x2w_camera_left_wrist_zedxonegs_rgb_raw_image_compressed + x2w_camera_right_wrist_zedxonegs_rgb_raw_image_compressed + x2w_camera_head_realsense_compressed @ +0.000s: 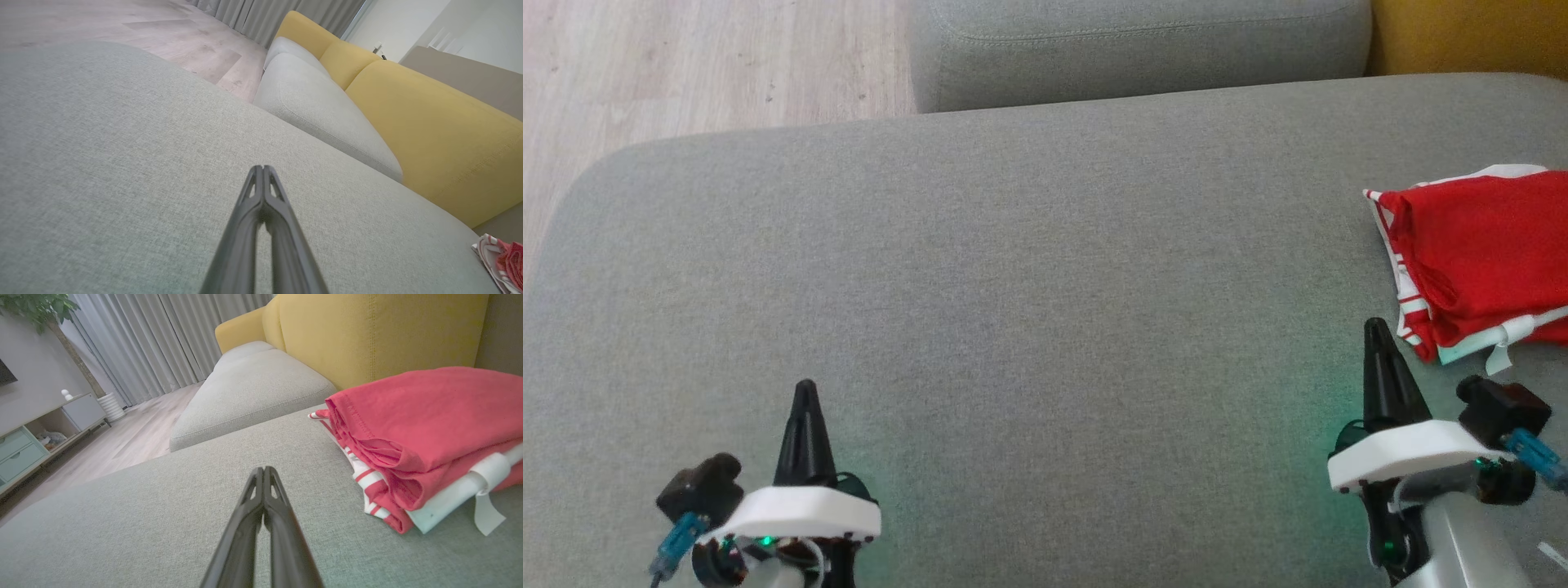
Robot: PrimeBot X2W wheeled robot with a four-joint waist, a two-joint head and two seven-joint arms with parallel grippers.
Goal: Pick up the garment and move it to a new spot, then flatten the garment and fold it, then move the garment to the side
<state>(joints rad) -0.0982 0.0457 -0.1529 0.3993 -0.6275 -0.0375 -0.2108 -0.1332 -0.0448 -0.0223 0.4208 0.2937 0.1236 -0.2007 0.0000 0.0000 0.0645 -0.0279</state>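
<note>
The garment [1482, 261] is red with white stripes and trim. It lies folded in a compact stack at the right edge of the grey cushion [1013, 310]. Up close, the garment [425, 433] shows red layers over a white band with a loose white tag. A corner of the garment [502, 261] peeks in at the lower right of the left wrist view. My right gripper [1377, 327] is shut and empty, just left of the garment's near corner and apart from it. My left gripper [805, 385] is shut and empty over bare cushion at the lower left.
A second grey seat cushion [1135, 49] lies beyond, with a yellow backrest [367, 335] behind the garment. Wooden floor [686, 65] runs past the cushion's far left edge. Curtains [163, 343] and a low cabinet [36, 437] stand across the room.
</note>
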